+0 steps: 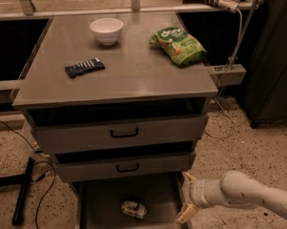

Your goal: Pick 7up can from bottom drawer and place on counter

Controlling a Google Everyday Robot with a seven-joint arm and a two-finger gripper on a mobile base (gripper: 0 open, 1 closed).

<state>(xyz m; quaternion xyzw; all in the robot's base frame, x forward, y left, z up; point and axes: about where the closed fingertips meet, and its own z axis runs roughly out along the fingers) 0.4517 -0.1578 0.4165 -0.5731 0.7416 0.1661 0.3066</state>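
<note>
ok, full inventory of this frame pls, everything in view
dented silvery 7up can: 1, silver with green, lying on the bottom drawer's floor
deep grey metal bottom drawer: 1, grey, lowest, pulled open
flat grey counter: 1, grey, cabinet top
round white bowl: 1, white, counter back-left
green snack bag: 1, green, counter back-right
flat dark packet: 1, dark blue, counter left
grey drawers with black handles: 2, grey, under the counter
black stand: 1, black, floor left
two-finger gripper: 1, yellowish, open, by the bottom drawer's right edge, apart from can

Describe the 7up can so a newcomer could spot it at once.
Under the counter, below two handled drawers, the bottom drawer is pulled open. The 7up can lies alone on its dark floor, left of the open tool: small, silvery, dented.
</note>
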